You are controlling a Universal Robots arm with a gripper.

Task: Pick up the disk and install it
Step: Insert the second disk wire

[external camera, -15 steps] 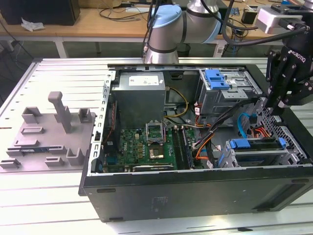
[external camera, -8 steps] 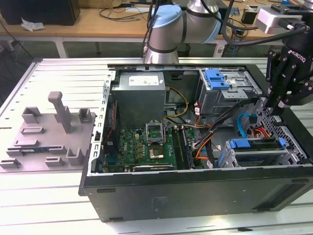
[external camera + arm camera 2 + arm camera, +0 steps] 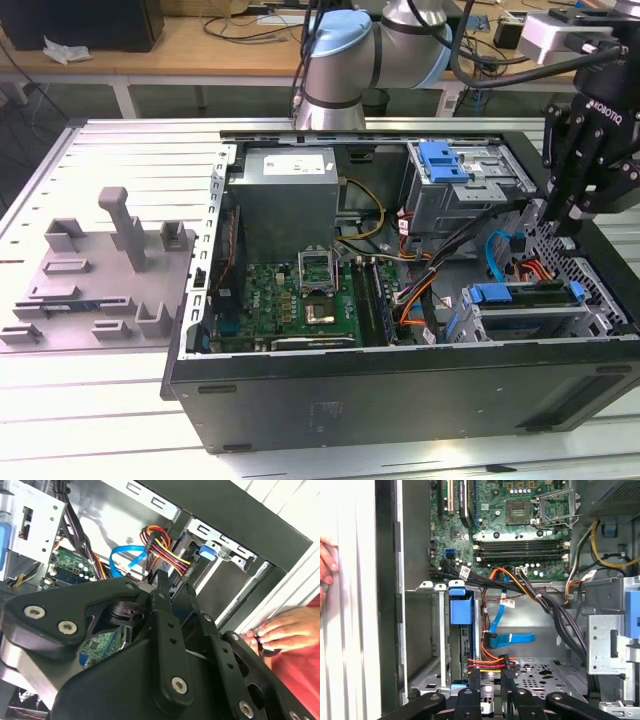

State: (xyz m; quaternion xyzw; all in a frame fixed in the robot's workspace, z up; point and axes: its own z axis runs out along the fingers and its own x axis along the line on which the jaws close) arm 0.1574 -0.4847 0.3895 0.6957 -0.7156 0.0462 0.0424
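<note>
the jaws [image 3: 578, 222] hang nearly closed, holding nothing, above the disk [image 3: 520, 297] already seated in its bay.

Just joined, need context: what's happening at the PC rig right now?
The arm's hand hangs over the drive cage at the exterior view's right end of the open computer case. The disk, with its blue bracket, appears to sit in that cage already, with cables bunched nearby. In both wrist views a person's fingers rest beside the case's outer wall.
</note>
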